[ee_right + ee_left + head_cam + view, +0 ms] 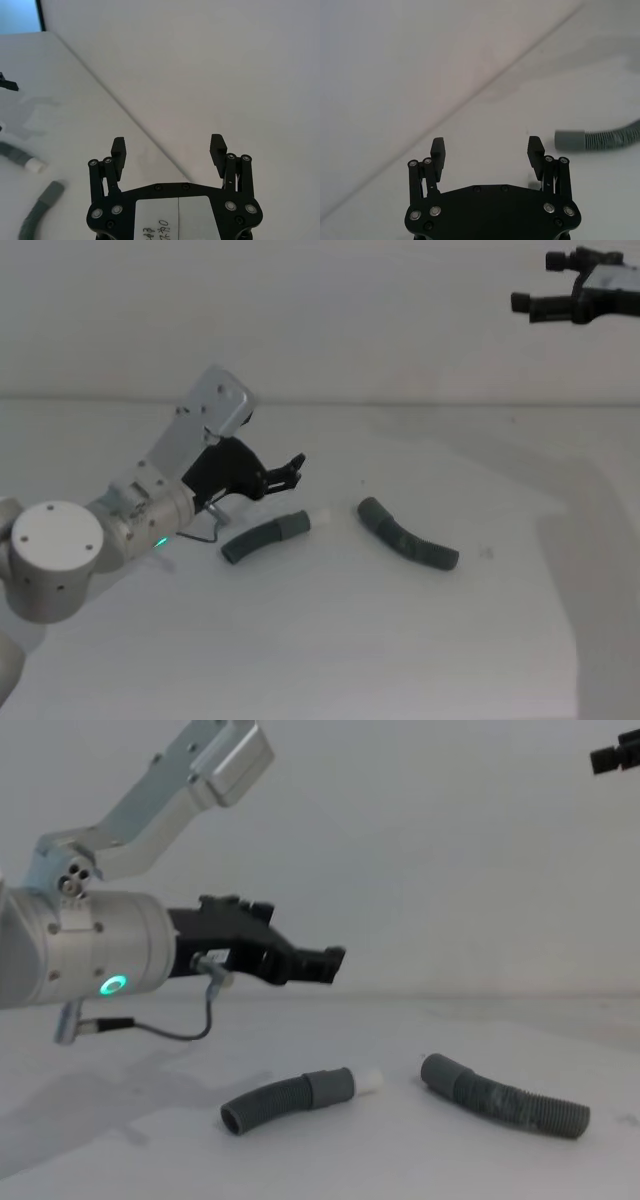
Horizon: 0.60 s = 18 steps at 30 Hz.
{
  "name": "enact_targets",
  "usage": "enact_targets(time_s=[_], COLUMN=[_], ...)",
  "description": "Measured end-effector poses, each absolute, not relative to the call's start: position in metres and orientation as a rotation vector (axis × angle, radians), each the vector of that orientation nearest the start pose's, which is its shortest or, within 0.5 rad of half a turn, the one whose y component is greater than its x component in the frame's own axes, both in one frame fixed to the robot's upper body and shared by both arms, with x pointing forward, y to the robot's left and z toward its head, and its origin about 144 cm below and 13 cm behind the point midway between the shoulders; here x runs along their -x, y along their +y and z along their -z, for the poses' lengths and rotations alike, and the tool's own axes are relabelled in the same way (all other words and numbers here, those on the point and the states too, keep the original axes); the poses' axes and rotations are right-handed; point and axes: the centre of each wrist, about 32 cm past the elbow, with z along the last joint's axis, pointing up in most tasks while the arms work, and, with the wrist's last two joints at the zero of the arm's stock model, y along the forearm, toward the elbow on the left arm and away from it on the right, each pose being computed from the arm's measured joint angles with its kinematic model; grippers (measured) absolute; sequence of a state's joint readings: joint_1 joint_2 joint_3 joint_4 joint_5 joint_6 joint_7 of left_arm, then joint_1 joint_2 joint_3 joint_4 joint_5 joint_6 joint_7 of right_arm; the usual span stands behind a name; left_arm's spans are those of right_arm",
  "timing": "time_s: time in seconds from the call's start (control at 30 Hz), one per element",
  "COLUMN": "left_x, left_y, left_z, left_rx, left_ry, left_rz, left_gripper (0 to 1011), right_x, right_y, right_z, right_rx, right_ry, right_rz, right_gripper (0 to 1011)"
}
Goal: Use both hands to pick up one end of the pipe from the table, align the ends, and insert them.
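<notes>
Two dark-grey corrugated pieces of the pipe lie apart on the white table [300,640]. The shorter piece [265,537] [290,1098] has a cuff with a whitish tip [322,520] [368,1080] that points toward the longer piece [405,536] [505,1102]. My left gripper [290,468] [330,963] hovers open above the shorter piece and holds nothing. In the left wrist view the left gripper [487,150] is open, with the longer piece's plain cuff [570,139] beyond one finger. My right gripper [560,300] [169,147] hangs open high at the far right, well away from both pieces [20,159] [37,212].
The table meets a plain white wall [400,320] at the back. A thin grey cable [170,1030] loops below the left wrist. A faint shadowed patch [560,540] lies on the table's right side.
</notes>
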<state>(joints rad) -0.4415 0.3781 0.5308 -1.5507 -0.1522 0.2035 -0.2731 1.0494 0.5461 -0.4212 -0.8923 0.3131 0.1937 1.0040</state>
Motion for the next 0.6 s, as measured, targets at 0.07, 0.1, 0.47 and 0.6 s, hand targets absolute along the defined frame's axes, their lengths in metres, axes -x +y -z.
enact_targets(time_s=[0.07, 0.1, 0.47, 0.6], left_x=[-0.533, -0.532, -0.522, -0.519], left_y=[0.19, 0.191, 0.204, 0.205], left_z=[-1.248, -1.248, -1.243, -1.241], left_rx=[-0.277, -0.284, -0.335, -0.338], left_ry=[-0.271, -0.265, -0.192, -0.18], left_rz=[-0.874, -0.876, -0.89, -0.896], left_gripper=[1001, 1001, 1001, 1001], right_x=[-0.663, -0.666, -0.668, -0.666], right_y=[-0.401, -0.404, -0.413, -0.413], right_z=[-1.406, -1.411, -1.427, -1.431], right_rx=[0.318, 0.322, 0.312, 0.29], right_ry=[-0.148, -0.135, -0.047, -0.016], right_rz=[0.679, 0.667, 0.596, 0.579], right_gripper=[999, 999, 1000, 1000])
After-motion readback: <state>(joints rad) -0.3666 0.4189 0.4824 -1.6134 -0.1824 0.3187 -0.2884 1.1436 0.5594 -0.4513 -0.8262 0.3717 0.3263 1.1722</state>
